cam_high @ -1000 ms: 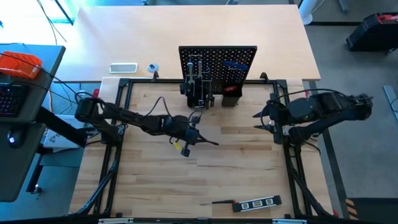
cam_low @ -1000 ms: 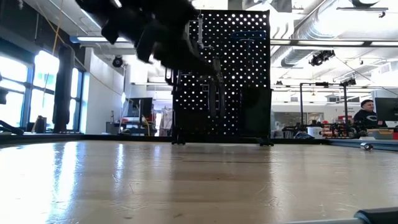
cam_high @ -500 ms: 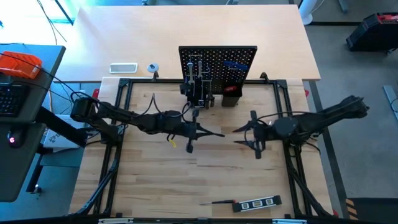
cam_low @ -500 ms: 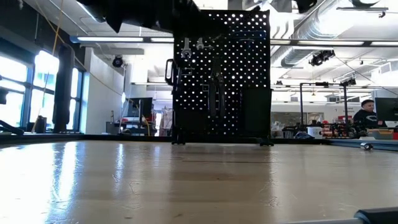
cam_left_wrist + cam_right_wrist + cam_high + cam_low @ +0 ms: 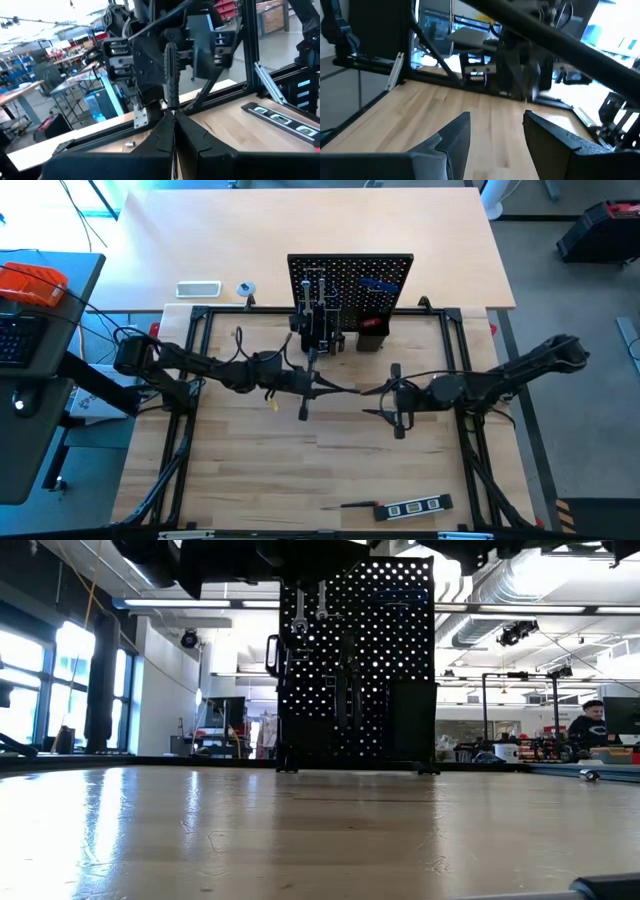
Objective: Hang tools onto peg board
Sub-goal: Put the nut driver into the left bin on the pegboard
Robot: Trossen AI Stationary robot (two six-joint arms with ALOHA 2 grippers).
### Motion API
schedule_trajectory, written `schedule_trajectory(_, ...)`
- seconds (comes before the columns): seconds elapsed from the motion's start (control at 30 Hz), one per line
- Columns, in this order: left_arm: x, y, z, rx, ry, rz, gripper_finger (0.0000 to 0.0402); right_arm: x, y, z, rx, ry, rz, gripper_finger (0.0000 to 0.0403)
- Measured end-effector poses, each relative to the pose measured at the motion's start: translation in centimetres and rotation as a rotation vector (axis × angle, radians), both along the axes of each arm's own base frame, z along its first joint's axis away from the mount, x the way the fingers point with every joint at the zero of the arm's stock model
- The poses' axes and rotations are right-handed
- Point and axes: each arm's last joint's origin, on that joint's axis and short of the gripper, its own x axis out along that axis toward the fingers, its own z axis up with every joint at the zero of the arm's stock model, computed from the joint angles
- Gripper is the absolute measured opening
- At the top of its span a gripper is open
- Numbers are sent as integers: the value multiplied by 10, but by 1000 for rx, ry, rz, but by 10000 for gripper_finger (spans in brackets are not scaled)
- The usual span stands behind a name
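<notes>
Left claw: the left claw (image 5: pixel 318 387) hangs over the middle of the surface (image 5: pixel 300 470), in front of the peg board (image 5: pixel 350 280); its fingers (image 5: pixel 165 132) are pressed together on a slim black screwdriver (image 5: pixel 171 75), whose ribbed handle stands up past the fingertips in the left wrist view.
Right claw: the right claw (image 5: pixel 385 402) sits just beside the left one, the two tips facing; its fingers (image 5: pixel 455 135) are spread with bare wood between them, holding nothing.
Peg board: upright at the far edge of the surface; wrenches (image 5: pixel 310 605) hang near its top, and a blue-handled tool (image 5: pixel 378 282) shows from above. The other hanging tools are dark against the dark panel and hard to tell apart.
Level: the level (image 5: pixel 413 506) lies flat near the front edge, well apart from both claws; a thin dark tool (image 5: pixel 350 505) lies just beside it, too small to identify.
Hidden: in the low view both arms are cut off at the top edge, so the left claw only just shows there and the right claw not at all.
Room: a person (image 5: pixel 590 725) sits far behind, partly cut off.
</notes>
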Motion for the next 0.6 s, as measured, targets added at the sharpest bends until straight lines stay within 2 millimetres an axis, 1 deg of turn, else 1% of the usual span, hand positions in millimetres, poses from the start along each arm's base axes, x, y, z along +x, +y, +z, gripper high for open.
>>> schedule_trajectory(0.23,0,-2,0,-6,-2,-19,0,17,3,-3,-75,-99,-79,177)
schedule_trajectory(0.47,0,-2,0,-7,-2,-24,0,20,1,0,-78,-150,-91,176)
schedule_trajectory(0.6,0,-2,0,-6,-3,-25,0,20,1,2,-67,-173,-64,160)
